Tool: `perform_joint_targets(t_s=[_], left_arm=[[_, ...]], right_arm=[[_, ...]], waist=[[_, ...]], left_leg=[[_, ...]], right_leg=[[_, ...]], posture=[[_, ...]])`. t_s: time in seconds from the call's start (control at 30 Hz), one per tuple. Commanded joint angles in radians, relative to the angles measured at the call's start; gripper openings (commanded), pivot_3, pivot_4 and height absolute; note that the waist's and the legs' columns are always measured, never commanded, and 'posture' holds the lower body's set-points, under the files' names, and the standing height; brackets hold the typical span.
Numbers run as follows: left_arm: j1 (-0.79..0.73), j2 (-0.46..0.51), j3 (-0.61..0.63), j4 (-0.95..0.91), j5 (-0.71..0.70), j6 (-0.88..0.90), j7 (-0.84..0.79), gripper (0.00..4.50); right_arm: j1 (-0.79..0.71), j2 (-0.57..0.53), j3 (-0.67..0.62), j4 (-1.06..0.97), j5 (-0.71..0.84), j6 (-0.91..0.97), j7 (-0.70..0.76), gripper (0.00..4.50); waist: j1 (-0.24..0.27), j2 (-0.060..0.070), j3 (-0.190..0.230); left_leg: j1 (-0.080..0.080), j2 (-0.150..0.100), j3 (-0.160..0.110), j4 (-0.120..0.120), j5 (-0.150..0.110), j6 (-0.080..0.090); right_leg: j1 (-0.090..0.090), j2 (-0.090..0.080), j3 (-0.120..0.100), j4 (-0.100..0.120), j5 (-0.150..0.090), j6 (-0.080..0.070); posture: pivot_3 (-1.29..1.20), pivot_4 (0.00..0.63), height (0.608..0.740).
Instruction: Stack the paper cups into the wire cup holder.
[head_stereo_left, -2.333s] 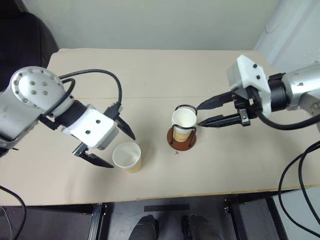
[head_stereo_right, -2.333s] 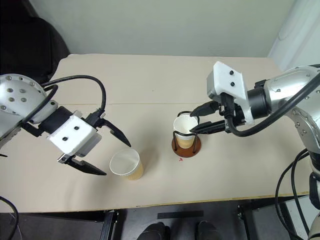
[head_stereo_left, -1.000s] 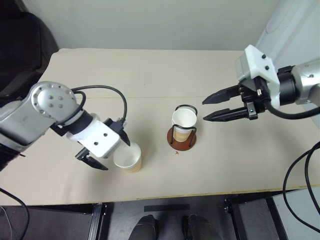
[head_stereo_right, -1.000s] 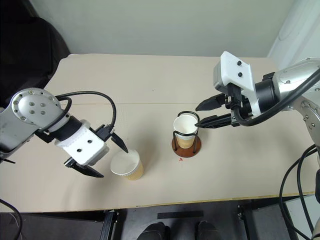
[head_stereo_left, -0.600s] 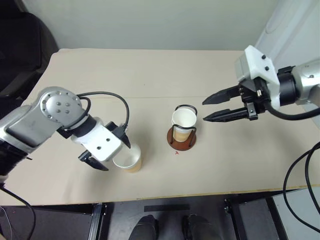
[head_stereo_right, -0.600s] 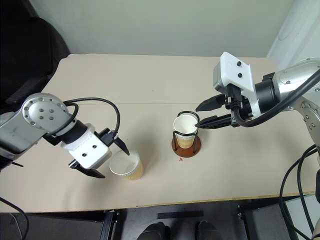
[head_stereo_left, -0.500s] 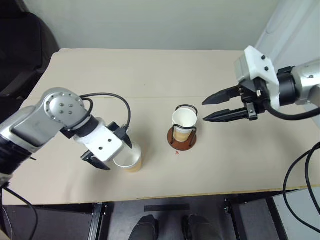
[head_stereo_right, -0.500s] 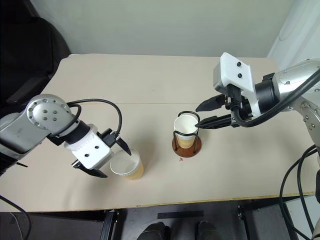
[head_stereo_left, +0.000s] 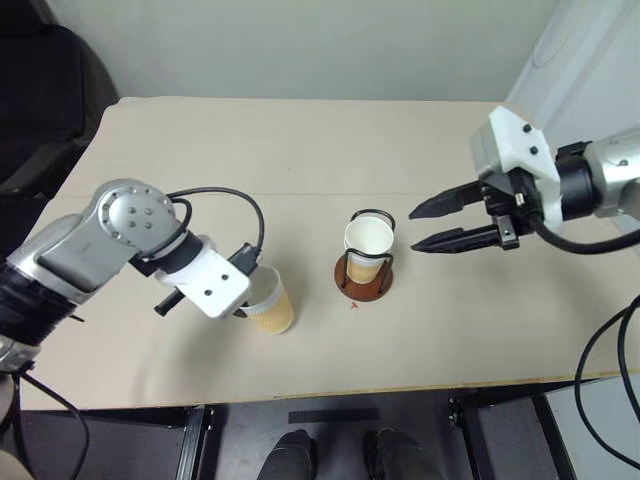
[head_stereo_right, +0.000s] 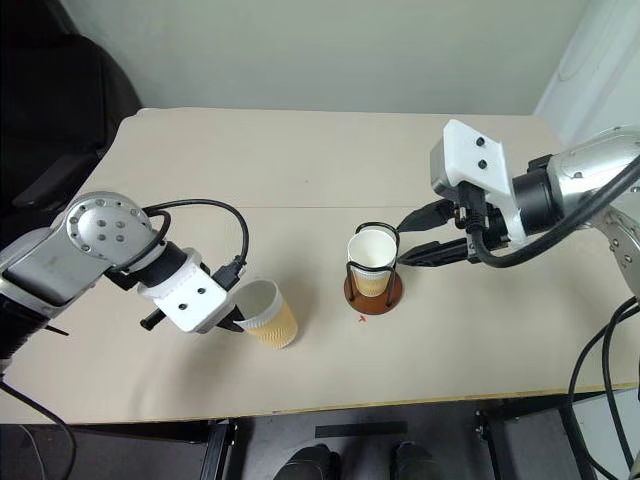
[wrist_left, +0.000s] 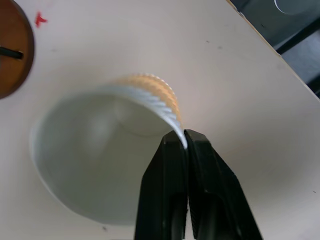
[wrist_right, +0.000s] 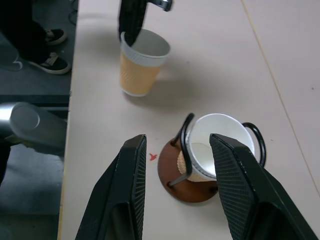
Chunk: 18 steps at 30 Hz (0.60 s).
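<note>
Desk (head_stereo_left: 300, 150), beige and broad, carries the wire cup holder (head_stereo_left: 363, 275) near its middle, with paper cups (head_stereo_left: 368, 240) nested inside so that how many sit there is hard to make out. At its 8 o'clock a loose cup (head_stereo_left: 270, 302) leans over, the left gripper (wrist_left: 180, 145) angled steeply down and pinching its rim, fingertips peeking out in the head views past the white wrist block. At the holder's 3 o'clock the right gripper (head_stereo_left: 425, 226) hovers, pointing toward it with fingers spread, touching nothing.

Beige table (head_stereo_left: 300, 140) stands against a plain pale wall (head_stereo_left: 300, 45). Dark chair (head_stereo_left: 45, 90) off its far left corner. Dark floor (wrist_right: 30, 160) below.
</note>
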Motion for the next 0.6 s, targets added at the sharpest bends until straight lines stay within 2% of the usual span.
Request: perform_joint_targets(t_s=[0.03,0.3,0.6], left_arm=[[-0.034,0.001,0.034,0.004,-0.025,0.006,-0.03,0.05],[-0.071,-0.009,0.02,0.027,-0.048,0.019,-0.03,0.05],[-0.246,0.002,-0.046,0.044,-0.191,0.122,-0.03,0.05]], right_arm=[[-0.029,0.008,-0.04,-0.02,0.032,0.003,0.006,1.97],[-0.064,0.047,-0.036,-0.011,0.049,0.031,-0.023,1.97],[-0.06,0.065,-0.017,-0.007,0.027,0.022,-0.039,1.97]], waist=[[-0.001,0.0,0.0],[0.0,0.0,0.0],[0.0,0.0,0.0]], left_leg=[[0.0,0.0,0.0,0.0,0.0,0.0],[0.0,0.0,0.0,0.0,0.0,0.0],[0.0,0.0,0.0,0.0,0.0,0.0]], right_leg=[[0.0,0.0,0.0,0.0,0.0,0.0],[0.0,0.0,0.0,0.0,0.0,0.0],[0.0,0.0,0.0,0.0,0.0,0.0]], posture=[[0.0,0.15,0.74],[0.0,0.15,0.74],[0.0,0.15,0.74]])
